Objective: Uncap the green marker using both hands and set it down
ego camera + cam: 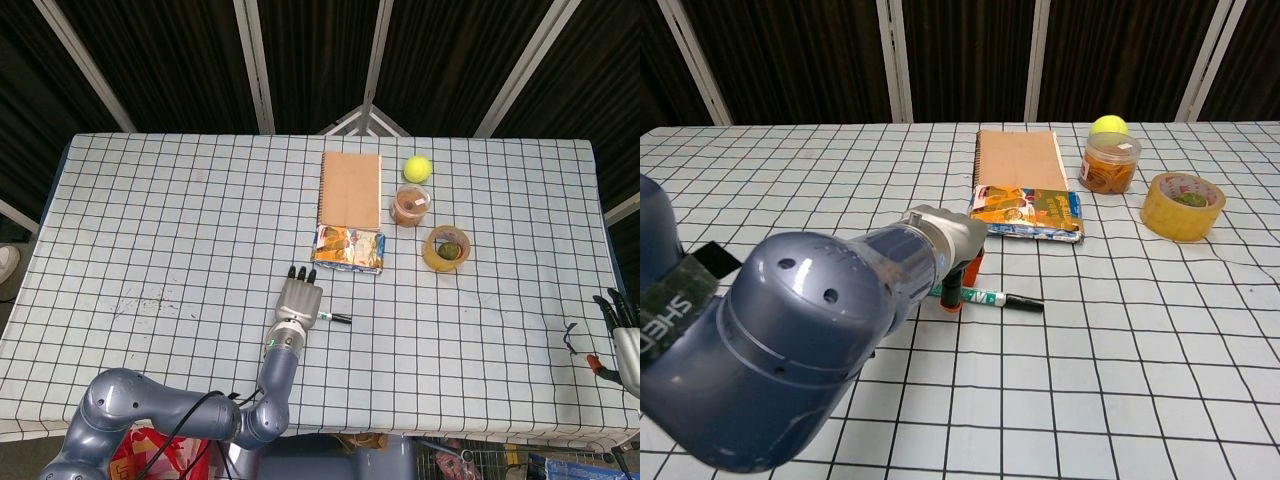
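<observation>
**Spotter:** Where's the green marker (985, 298) right now?

**Me:** It lies flat on the checked surface (1160, 340), near of the snack packet (1028, 213), cap end pointing right. My left robot hand (300, 298) is over its left end, palm down, fingers stretched toward the packet. In the chest view the fingertips (954, 296) come down at the barrel, but my own forearm blocks the contact, so I can't tell whether they pinch it or only touch.

**Spotter:** And the right one?

**Me:** My right robot hand (624, 340) is well apart, at the right edge, fingers spread and holding nothing.

**Spotter:** What worries you?

**Me:** The barrel is round. If I close off-centre, I judge it rolls away or skids toward the packet. Lifting on a weak pinch could drop it. And the cap needs the other robot hand, which must cross a long way past the tape roll (446, 248); a rushed reach could knock the marker loose.
</observation>
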`<state>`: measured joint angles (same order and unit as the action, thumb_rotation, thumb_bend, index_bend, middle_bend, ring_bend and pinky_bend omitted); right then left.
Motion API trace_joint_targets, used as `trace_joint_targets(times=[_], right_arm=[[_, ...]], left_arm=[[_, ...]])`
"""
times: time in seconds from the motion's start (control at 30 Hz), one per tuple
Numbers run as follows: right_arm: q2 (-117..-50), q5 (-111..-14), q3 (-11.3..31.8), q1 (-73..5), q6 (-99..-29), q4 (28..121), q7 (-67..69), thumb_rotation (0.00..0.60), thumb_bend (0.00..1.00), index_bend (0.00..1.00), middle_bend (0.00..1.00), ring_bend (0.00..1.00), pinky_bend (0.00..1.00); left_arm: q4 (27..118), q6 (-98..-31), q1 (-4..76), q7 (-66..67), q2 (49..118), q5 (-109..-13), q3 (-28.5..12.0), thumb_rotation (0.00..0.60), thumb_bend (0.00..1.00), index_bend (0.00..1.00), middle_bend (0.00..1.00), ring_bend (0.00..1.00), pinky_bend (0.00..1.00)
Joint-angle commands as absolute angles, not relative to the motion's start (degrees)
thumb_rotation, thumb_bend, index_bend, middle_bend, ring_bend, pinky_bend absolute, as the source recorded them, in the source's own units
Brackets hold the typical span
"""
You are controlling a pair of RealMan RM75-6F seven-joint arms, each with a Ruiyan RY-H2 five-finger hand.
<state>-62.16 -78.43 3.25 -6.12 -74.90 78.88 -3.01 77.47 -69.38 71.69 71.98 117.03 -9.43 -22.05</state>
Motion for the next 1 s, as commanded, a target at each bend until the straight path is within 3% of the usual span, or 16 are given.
trace_joint_targets(times=[0.03,0.6,1.0], right_arm=[[-62.16,-78.46,3.24,-6.10,-74.90,78.84,-2.99,0.600,0.26,0.14,0.08,0.08,0.04],[-62.39,-78.57,3.13,-6.00,-74.79,78.47,-2.90,0.600,0.26,0.14,0.08,0.08,0.04],[-62.41,-78.86,3.68,-6.97,-74.46,79.79,-4.01,0.600,0.26,0.14,0.08,0.08,0.04]], left_arm=[[77.44,-69.50,71.69,72.12,117.14,-9.51,-22.03,0.600,0.53,0.49,0.04,0.00,0.00],[78.19,-70.50,70.97,71.75,117.04,-11.20,-22.40,0.600,0.53,0.56,0.08,0.00,0.00],[91.00,-79.73,67.60,72.88,108.20,-13.42,-22.58,0.600,0.53,0.56,0.08,0.00,0.00]])
